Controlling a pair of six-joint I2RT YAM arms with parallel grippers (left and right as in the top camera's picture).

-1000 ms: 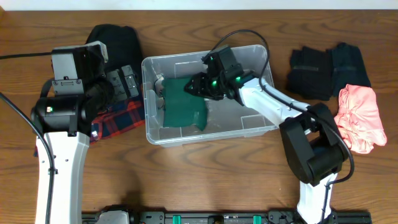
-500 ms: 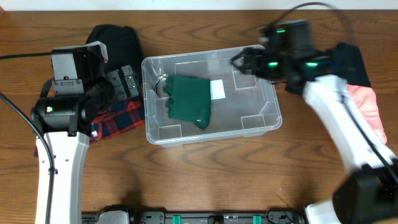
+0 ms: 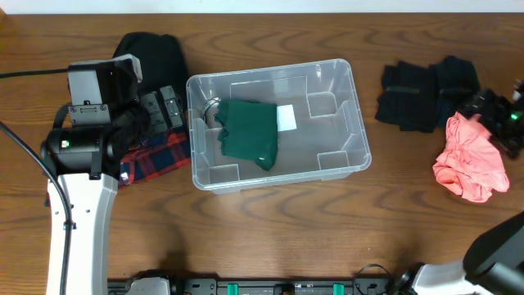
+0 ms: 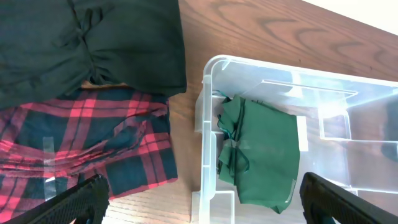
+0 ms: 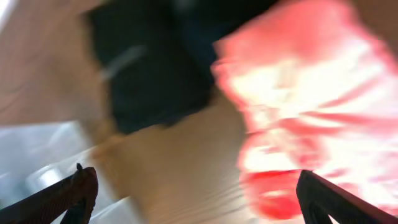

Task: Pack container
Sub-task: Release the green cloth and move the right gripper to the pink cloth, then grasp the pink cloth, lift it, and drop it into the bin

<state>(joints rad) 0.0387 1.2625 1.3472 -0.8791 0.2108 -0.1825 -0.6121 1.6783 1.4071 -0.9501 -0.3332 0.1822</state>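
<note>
Two arms are at work over a wooden table (image 3: 270, 238), and a good deal is cut off or smeared. At centre stage the container (image 3: 354, 123) is set upright and open-topped, its clear walls blurring the ridges inside. The left arm (image 3: 78, 188) is parked to its left, and part of a black garment (image 3: 155, 53) is hidden behind it. Over on the right a pile of dark garments (image 3: 426, 94) is laid, touched by a coral cloth (image 3: 471, 160). A red plaid cloth (image 3: 168, 152) is spread just beside the container's left wall. Inside, toward the left half, a green cloth (image 3: 250, 135) is lying crumpled. The left gripper (image 3: 161, 106) is held above the plaid, jaws spread wide and nothing gripped; only its fingertips (image 4: 84, 199) are shown in the wrist view. The right gripper (image 3: 498, 113) is caught at the frame's edge over dark garments and coral cloth, its arm mostly lost. Its wrist view is badly smeared, yet the jaws are seen parted and empty. A white label (image 3: 286, 117) is glimpsed against the green cloth's right edge. A pale loop (image 3: 211, 106) by the cloth cannot be identified.
</note>
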